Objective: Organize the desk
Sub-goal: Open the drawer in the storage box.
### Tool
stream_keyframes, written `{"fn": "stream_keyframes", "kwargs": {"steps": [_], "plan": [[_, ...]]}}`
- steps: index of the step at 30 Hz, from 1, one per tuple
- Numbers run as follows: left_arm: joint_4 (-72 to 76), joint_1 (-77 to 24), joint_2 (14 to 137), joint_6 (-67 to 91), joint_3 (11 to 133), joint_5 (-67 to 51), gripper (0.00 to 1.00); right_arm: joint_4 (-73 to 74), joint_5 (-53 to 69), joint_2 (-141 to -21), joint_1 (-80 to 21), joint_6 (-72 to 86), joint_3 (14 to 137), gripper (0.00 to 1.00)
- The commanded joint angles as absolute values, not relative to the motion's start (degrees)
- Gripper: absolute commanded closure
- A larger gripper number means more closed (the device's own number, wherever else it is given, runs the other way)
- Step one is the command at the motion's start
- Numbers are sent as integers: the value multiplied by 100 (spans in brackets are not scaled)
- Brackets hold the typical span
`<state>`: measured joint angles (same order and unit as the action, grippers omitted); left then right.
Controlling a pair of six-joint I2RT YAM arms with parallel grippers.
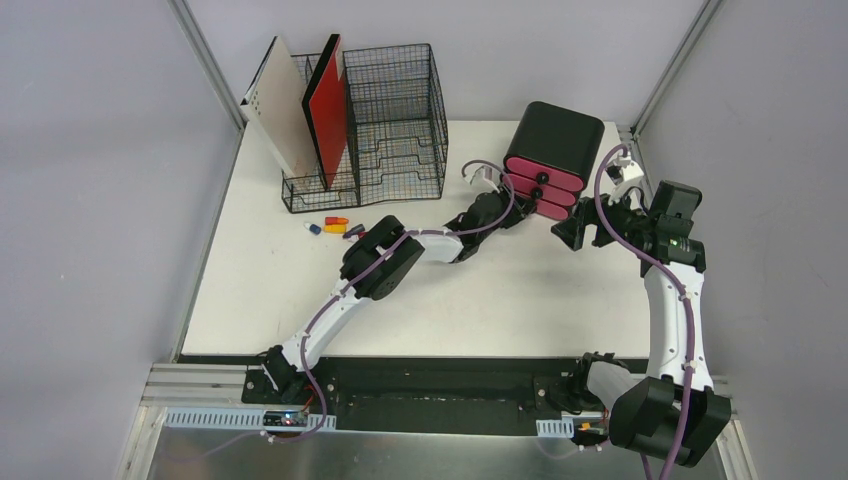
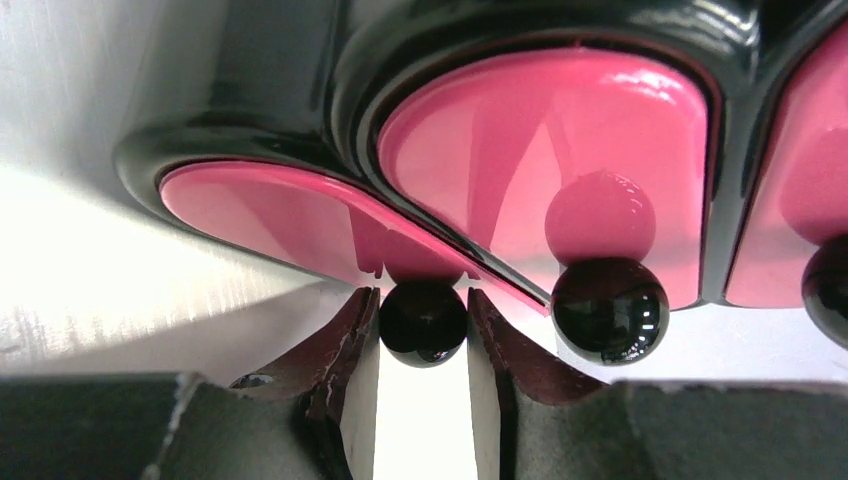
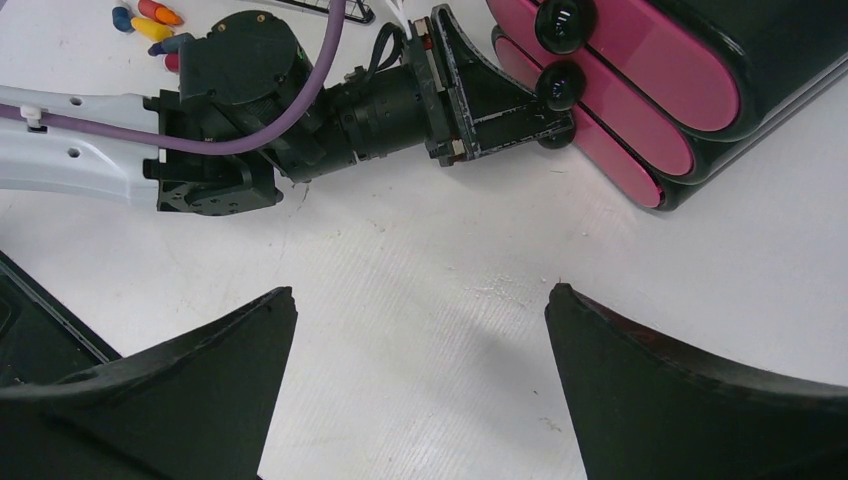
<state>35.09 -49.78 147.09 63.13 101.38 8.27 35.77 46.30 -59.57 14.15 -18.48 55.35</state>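
Observation:
The white desk (image 1: 560, 300) holds a black box with pink drawers (image 1: 555, 140) at the back right. My left gripper (image 1: 520, 210) reaches to the box's front. In the left wrist view the left gripper (image 2: 422, 300) has both pads against the black round knob (image 2: 422, 325) of the lowest pink drawer (image 2: 270, 225), shut on it. A second knob (image 2: 610, 310) sits just to the right. My right gripper (image 1: 575, 232) hovers beside the box; in its wrist view the right gripper (image 3: 420, 295) is wide open over bare desk (image 3: 430, 250), holding nothing.
A black wire-mesh organizer (image 1: 395, 120) stands at the back left with a white board (image 1: 285, 110) and a red book (image 1: 327, 105) in it. Small coloured items (image 1: 335, 224) lie in front of it. The left arm (image 3: 250, 100) stretches across the desk's middle.

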Motion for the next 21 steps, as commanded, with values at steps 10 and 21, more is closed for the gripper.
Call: {"fn": "stream_keyframes", "kwargs": {"steps": [10, 21], "plan": [[4565, -4995, 13846, 6126, 8478, 733, 100, 3325, 4768, -5892, 1450, -1828, 5494, 1], [5061, -5075, 13431, 5871, 7590, 716, 100, 3327, 4796, -5900, 1450, -1837, 5478, 1]]}}
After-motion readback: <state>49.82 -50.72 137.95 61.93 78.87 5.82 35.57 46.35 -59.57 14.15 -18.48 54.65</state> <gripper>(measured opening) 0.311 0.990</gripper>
